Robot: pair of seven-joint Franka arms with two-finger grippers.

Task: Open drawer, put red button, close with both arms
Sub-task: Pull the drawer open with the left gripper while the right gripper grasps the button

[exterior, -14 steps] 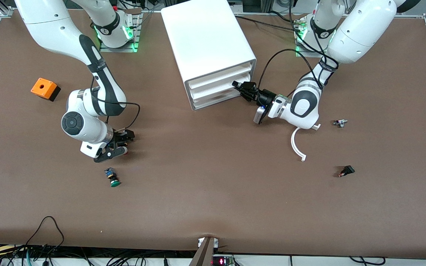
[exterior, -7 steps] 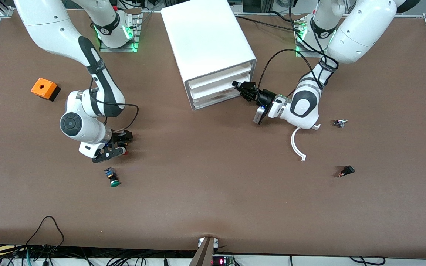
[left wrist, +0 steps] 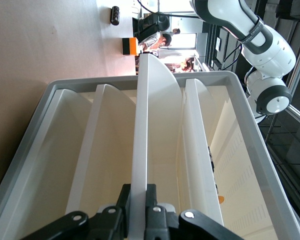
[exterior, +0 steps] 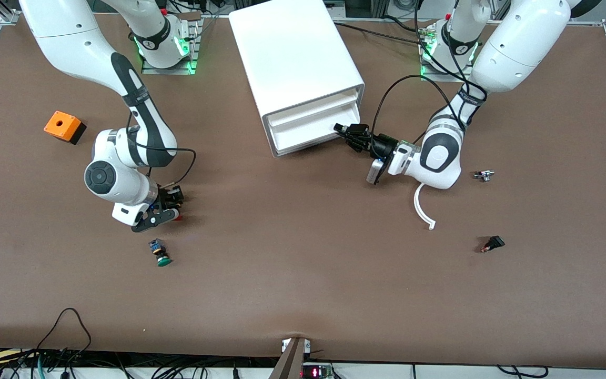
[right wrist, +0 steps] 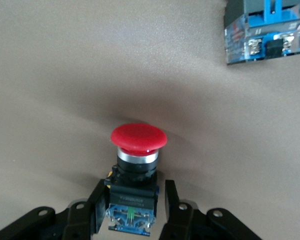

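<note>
The red button (right wrist: 138,137) lies on the table with its black and blue body between my right gripper's (right wrist: 132,212) fingers. The fingers are open, with a gap on one side. In the front view the right gripper (exterior: 169,210) is low at the table, with a bit of red beside it (exterior: 178,217). The white drawer cabinet (exterior: 298,63) stands at mid-table. My left gripper (exterior: 346,130) is shut on the white front lip (left wrist: 140,150) of a drawer below the top one. That drawer (exterior: 308,123) is pulled partly out.
A green-capped button (exterior: 160,252) lies nearer the front camera than the right gripper; its blue body also shows in the right wrist view (right wrist: 262,32). An orange box (exterior: 62,126) sits toward the right arm's end. A white curved piece (exterior: 421,208), a small metal part (exterior: 484,175) and a small black part (exterior: 492,243) lie toward the left arm's end.
My left gripper has drawn back from the cabinet with the drawer front, and the drawer has slid out. My right gripper has shifted slightly over the red button.
</note>
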